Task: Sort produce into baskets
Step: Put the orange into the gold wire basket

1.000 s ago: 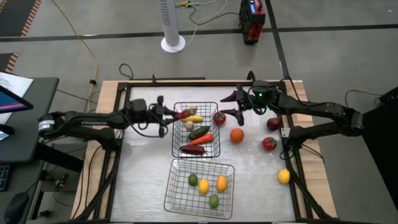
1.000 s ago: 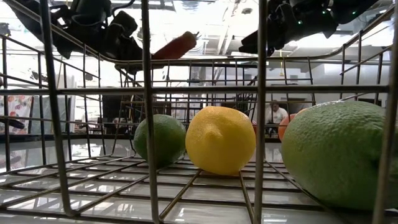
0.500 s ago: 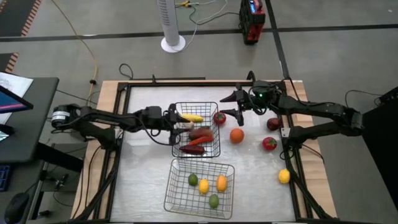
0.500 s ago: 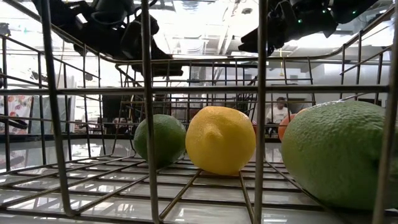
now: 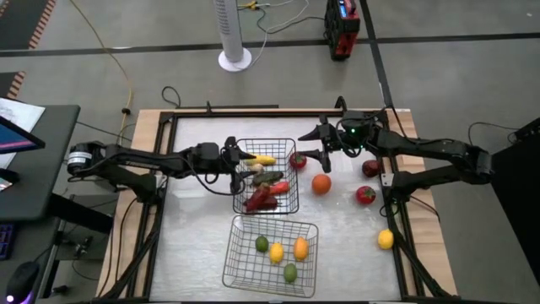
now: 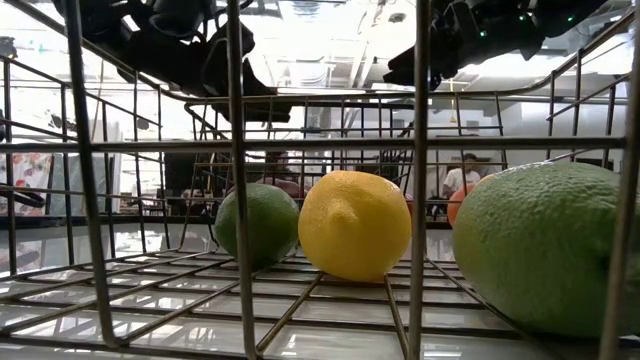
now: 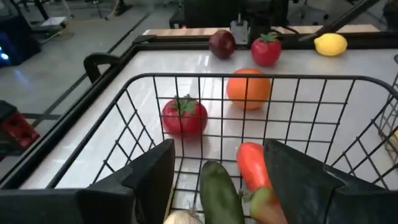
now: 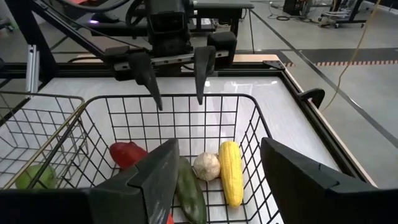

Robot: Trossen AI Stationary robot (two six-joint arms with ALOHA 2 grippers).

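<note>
Two black wire baskets (image 5: 293, 158) (image 5: 245, 232) sit on a pale grey table (image 5: 198, 228). One holds yellow corn (image 8: 231, 172), white garlic (image 8: 206, 166), a dark green cucumber (image 8: 188, 191) and a red chilli (image 8: 127, 153). The other holds a green lime (image 6: 256, 225) and a yellow lemon (image 6: 353, 224). Outside lie a red tomato (image 7: 184, 116) and an orange (image 7: 249, 88).

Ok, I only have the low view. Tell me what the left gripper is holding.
Observer: Nothing. The left gripper is open and empty, over the left rim of the far basket.
Operator: List what lies in that basket.
Observer: Corn, garlic, a cucumber, a carrot and a red chilli.
Operator: Now say where the right gripper is.
Observer: The right gripper is open, hovering beside a loose tomato on the table just right of that basket.
</note>
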